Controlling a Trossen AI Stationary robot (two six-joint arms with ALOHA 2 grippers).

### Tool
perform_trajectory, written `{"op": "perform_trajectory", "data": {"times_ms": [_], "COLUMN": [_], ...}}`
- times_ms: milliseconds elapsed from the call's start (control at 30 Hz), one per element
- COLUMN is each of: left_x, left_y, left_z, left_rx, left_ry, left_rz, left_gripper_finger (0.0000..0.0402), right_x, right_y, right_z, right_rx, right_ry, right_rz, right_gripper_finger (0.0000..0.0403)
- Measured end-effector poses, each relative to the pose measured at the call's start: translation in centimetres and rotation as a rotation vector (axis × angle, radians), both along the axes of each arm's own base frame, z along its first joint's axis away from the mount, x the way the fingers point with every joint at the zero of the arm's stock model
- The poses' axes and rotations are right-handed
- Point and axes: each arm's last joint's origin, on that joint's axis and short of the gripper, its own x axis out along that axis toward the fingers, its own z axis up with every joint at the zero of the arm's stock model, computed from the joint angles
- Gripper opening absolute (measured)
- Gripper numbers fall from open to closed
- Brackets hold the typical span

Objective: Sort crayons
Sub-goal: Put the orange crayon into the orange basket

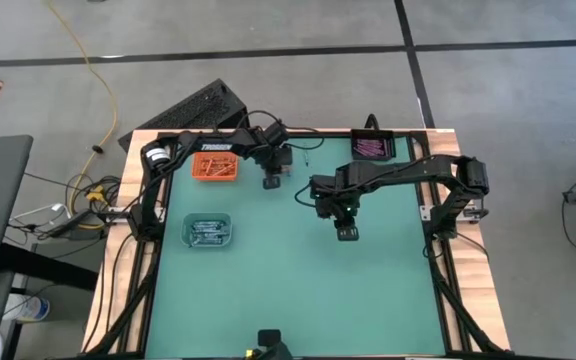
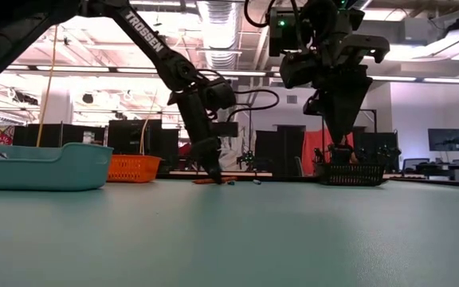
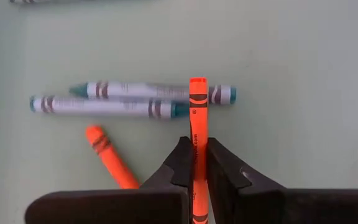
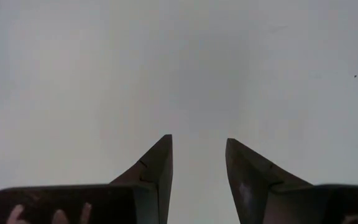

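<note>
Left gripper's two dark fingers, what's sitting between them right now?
In the left wrist view, a thin orange crayon stands clamped between the left gripper fingers, above two blue-grey crayons lying on the green table mat.

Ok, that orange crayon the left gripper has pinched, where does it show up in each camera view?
High view: hidden under the left gripper, right of the orange tray.
Low view: orange crayon lying on the mat at the left gripper's tip.
Left wrist view: orange crayon clamped between the fingers, crossing two blue crayons.
Right wrist view: not in it.
Shared landmark: the left gripper.
</note>
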Motion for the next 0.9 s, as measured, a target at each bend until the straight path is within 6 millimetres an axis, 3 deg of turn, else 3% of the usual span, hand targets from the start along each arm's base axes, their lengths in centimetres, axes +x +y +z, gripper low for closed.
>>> {"op": "perform_trajectory", "data": {"times_ms": [600,900], "left_x": [0.5,1.0], "left_y": [-2.0,-3.9], "left_z": [1.3,3.7], "left_rx": [0.024,0.059], "left_ry": [0.015,-0.022], "left_rz": [-0.054,-0.102], "left_gripper_finger": [0.0007,0.0006], "right_x": [-0.1,-0.5], "right_y": [0.0,0.0], "right_z": [0.0,0.0], "right_rx": [0.004,0.014], "right_ry": [0.014,0.072], "right_rz": [-0.019,-0.071], "right_gripper_finger": [0.014,0.014]}}
